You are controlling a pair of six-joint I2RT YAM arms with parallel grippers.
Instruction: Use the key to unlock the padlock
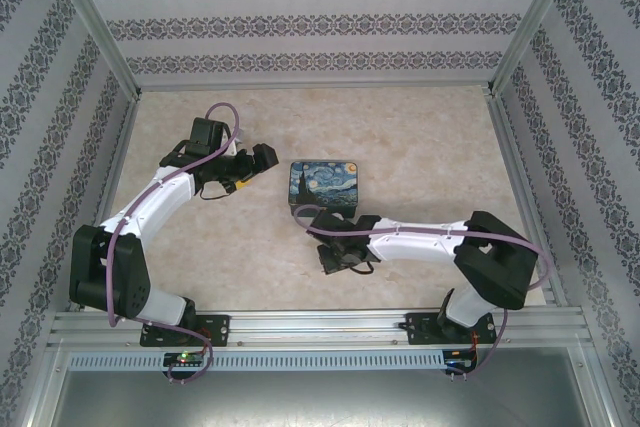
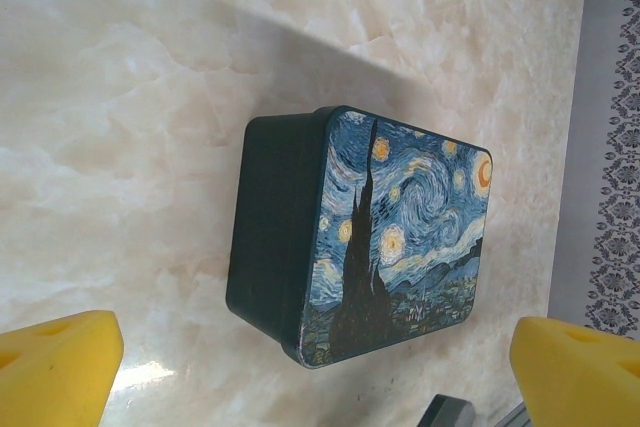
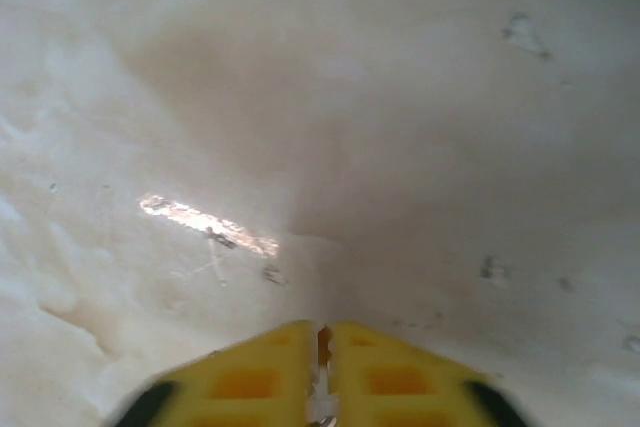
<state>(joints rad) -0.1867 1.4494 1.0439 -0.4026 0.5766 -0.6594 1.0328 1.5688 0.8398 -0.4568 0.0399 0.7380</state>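
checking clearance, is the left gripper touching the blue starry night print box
Apart. Left wrist view shows bare table between the left gripper and the box.

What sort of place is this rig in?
Likely a lab robot test cell, not a real room: an aluminium frame rail along the near edge, patterned wallpaper panels as walls, and a marble-look tabletop.

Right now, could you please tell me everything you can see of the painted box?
The box is a low rectangle with rounded corners, seemingly tin. Its lid carries a Starry Night print: swirling blue sky, yellow stars, a dark cypress. The sides are plain dark green. It is shut and lies flat near the middle of the marbled table. The open left gripper faces it without touching; whether the right arm at its near edge touches it is unclear.
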